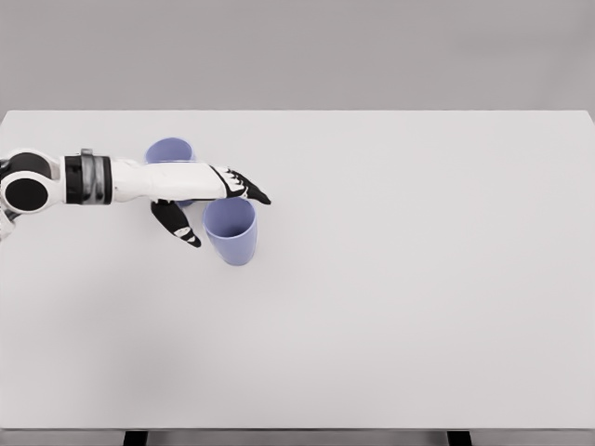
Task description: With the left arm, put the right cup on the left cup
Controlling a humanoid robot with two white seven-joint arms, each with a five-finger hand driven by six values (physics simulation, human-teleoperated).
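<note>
The left hand [218, 200] reaches in from the left over the white bench [418, 279], fingers spread and holding nothing: thumb [178, 225] pointing near, fingers [249, 189] stretched right along the far side of the right cup's [231, 231] rim. That cup stands upright, mouth up, long axis vertical, just near and right of the palm, so it sits in the gap between thumb and fingers, though I cannot tell whether they touch it. The left cup [169, 150] stands upright farther back and left, partly hidden behind the forearm. A grasp looks not yet made; closing should come first, then a lift far-left. The right arm is out of view.
</note>
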